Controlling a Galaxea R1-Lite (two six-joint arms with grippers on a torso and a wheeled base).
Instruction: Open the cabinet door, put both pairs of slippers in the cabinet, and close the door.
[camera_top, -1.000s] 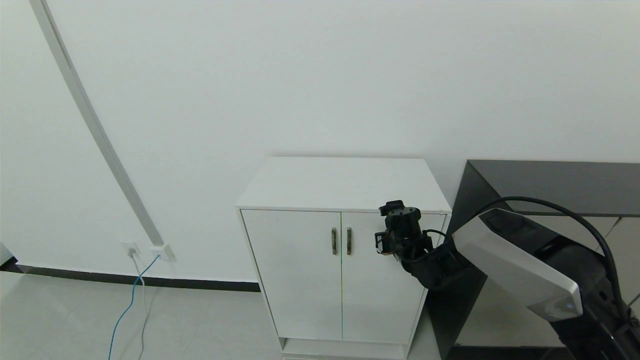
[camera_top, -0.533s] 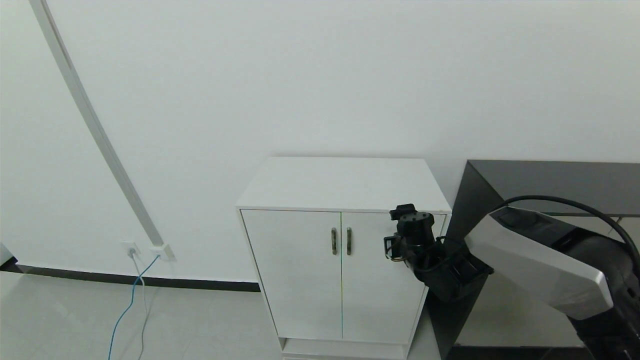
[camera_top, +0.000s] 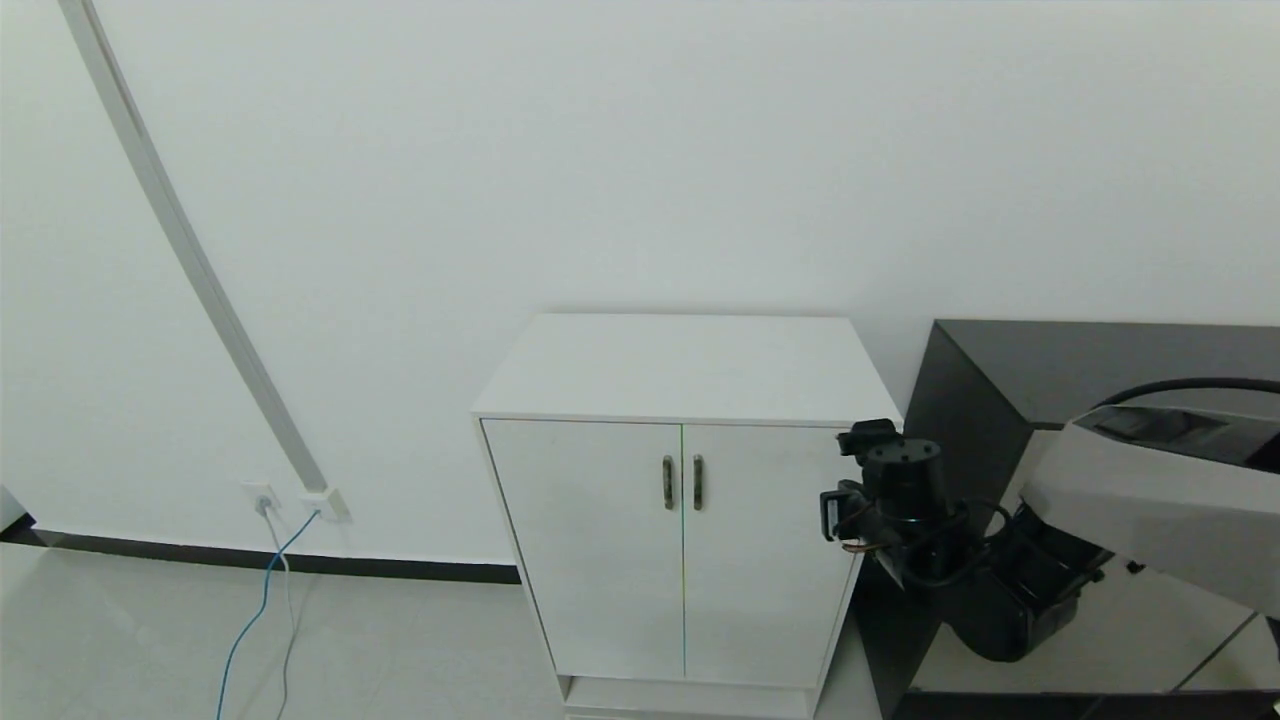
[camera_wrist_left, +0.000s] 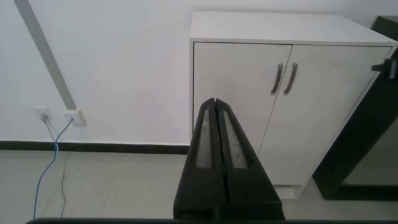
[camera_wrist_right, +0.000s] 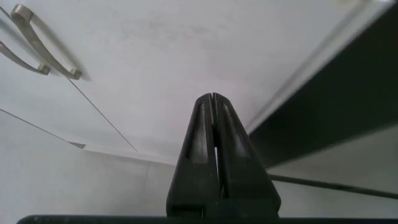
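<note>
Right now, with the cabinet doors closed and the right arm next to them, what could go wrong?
The right gripper is shut; going for a handle like this, it might just bump the right door. The right door's handle sits close beside the left door's handle, so a slightly off grasp could catch both. The right gripper also hangs near the black cabinet and could strike it on a swing.

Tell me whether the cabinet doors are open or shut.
Shut. Both doors lie flush with the cabinet front, edges meeting at the middle seam, handles side by side.
</note>
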